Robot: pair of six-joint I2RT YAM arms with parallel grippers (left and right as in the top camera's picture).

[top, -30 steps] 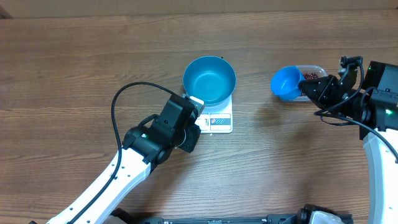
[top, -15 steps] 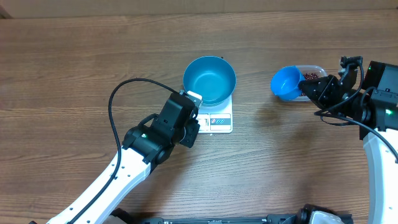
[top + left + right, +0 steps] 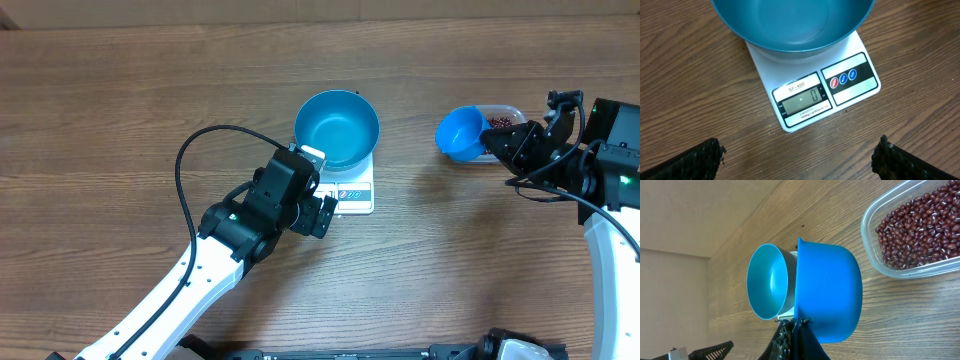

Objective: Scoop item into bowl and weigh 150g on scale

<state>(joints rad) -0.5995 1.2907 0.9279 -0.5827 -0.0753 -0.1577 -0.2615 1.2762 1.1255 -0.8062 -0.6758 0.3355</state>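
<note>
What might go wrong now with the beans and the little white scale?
1. The open left gripper hangs right by the small white square scale, which reads zero under the empty round blue bowl. A bump could shift it or press a button.
2. The right gripper holds the blue plastic scoop beside the clear tub of red-brown beans. Bare table lies between tub and bowl, so beans may spill on the way.
</note>
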